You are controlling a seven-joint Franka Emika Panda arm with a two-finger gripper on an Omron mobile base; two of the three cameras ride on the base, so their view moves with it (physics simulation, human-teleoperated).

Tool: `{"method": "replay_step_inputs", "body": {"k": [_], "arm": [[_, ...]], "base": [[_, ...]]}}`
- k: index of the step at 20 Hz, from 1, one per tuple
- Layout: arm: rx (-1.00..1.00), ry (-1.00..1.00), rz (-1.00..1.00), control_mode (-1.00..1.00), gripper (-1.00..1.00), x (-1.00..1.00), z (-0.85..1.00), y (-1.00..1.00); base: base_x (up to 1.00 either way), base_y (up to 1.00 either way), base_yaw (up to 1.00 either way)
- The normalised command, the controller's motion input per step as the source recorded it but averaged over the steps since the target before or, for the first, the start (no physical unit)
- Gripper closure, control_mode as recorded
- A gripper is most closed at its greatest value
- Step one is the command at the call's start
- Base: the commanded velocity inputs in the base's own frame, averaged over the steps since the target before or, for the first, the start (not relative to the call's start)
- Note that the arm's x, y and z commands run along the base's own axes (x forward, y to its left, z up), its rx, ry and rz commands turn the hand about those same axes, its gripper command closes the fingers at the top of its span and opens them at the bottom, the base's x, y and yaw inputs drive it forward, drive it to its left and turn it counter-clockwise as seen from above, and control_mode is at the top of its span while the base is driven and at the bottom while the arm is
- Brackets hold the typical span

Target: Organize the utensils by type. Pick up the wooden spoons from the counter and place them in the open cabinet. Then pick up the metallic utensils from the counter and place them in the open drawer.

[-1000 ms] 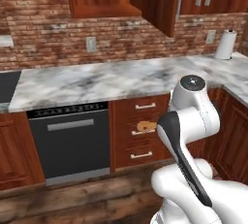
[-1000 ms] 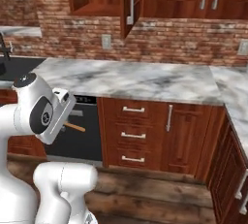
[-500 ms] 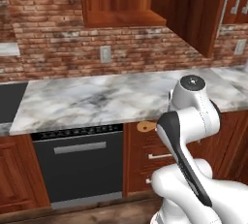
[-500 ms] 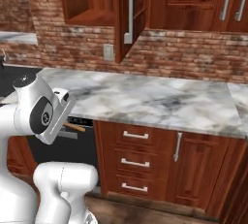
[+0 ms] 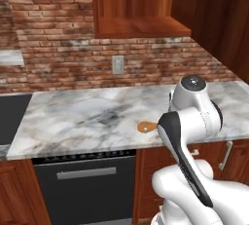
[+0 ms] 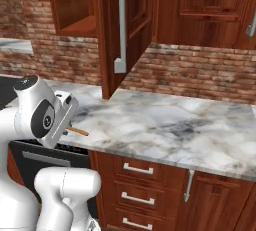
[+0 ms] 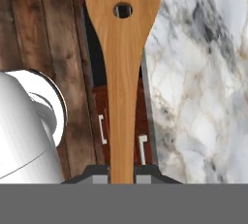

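White arm at eight o'clock, wooden spoon [image 6: 78,131] handle jutting from behind its hand over the marble counter [image 6: 165,127] edge, open cabinet [image 6: 75,6] at eleven o'clock, its door [image 6: 125,25] swung outward, drawers [image 6: 137,195] at six o'clock

Kitchen, marble counter [image 5: 87,117], brick backsplash [image 5: 58,48], reddish wood cabinets [image 6: 210,5], dishwasher [image 5: 82,190]

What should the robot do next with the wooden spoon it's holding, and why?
Probably lift the wooden spoon up toward the open cabinet. The gripper is shut on the spoon's handle, holding it low near the edge of the counter, while the cabinet's shelf sits well above.
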Motion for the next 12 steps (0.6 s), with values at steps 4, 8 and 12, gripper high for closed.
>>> {"method": "replay_step_inputs", "body": {"k": [4, 8, 12], "arm": [[0.0, 0.0, 0.0, 1.0, 1.0, 0.0, 0.0, 0.0], [0.0, 0.0, 0.0, 1.0, 1.0, 0.0, 0.0, 0.0], [0.0, 0.0, 0.0, 1.0, 1.0, 0.0, 0.0, 0.0]], "base": [[0.45, 0.27, 0.09], [0.43, 0.35, 0.04], [0.47, 0.37, 0.01]]}}
